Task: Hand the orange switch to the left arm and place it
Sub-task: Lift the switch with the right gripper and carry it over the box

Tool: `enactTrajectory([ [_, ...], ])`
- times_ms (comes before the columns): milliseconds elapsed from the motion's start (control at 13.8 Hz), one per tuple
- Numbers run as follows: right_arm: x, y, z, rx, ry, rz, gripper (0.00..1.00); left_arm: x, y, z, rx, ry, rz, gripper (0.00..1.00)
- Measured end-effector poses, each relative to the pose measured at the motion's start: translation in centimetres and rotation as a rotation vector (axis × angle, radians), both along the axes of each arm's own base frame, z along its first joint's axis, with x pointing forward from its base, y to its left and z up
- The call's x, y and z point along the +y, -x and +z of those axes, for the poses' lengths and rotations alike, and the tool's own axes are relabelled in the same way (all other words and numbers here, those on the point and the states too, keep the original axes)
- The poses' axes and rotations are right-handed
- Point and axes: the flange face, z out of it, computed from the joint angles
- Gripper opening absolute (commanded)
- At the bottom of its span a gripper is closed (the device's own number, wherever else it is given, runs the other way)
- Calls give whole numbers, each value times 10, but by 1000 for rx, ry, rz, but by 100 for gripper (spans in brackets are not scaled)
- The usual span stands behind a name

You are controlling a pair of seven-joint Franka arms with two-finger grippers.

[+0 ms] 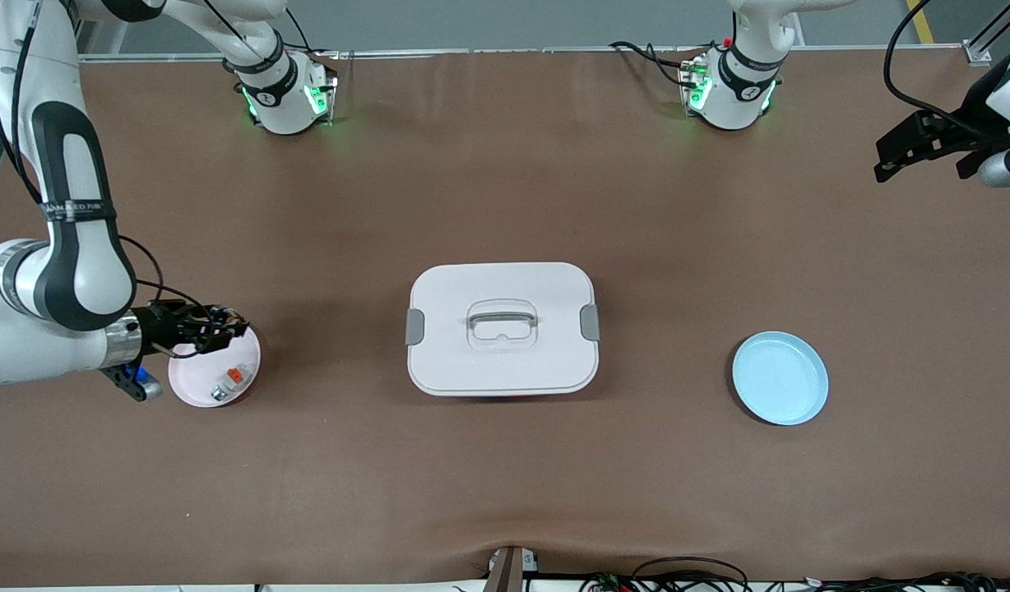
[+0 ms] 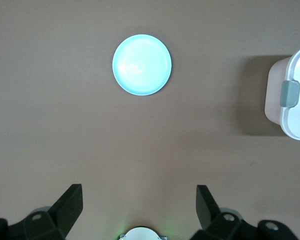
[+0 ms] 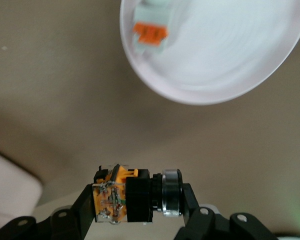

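My right gripper [image 1: 228, 326] is shut on the orange switch [image 1: 222, 319], a black-bodied switch with an orange part and a silver ring. It holds the switch high above the table, beside a pink plate [image 1: 194, 380]. The right wrist view shows the switch [image 3: 135, 195] clamped between the gripper's [image 3: 139, 201] fingers. The white box [image 1: 502, 329] with grey clasps stands mid-table; its corner shows in the right wrist view [image 3: 10, 192]. My left gripper [image 1: 916, 148] waits open and empty, high over the left arm's end of the table, and shows open in its wrist view [image 2: 138, 207].
The pink plate [image 3: 225, 55] holds a white-grey switch with an orange top [image 1: 235, 376], also in the right wrist view [image 3: 150, 27]. A light blue plate [image 1: 780, 378] lies toward the left arm's end, seen in the left wrist view [image 2: 142, 65] with the box's side [image 2: 295, 95].
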Motion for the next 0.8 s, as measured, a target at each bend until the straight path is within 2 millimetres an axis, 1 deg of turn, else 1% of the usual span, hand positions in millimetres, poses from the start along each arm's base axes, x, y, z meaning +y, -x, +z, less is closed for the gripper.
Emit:
enactTrajectory([
  [217,55,1,25,61,-32,-117,0,0,0,0,0,0,0,100],
  [434,104,3,49,111,-30,-221,0,0,0,0,0,0,1,100],
  [795,195,4,103,170,-11,-370,0,1,-2,-3,5,0,2,100],
])
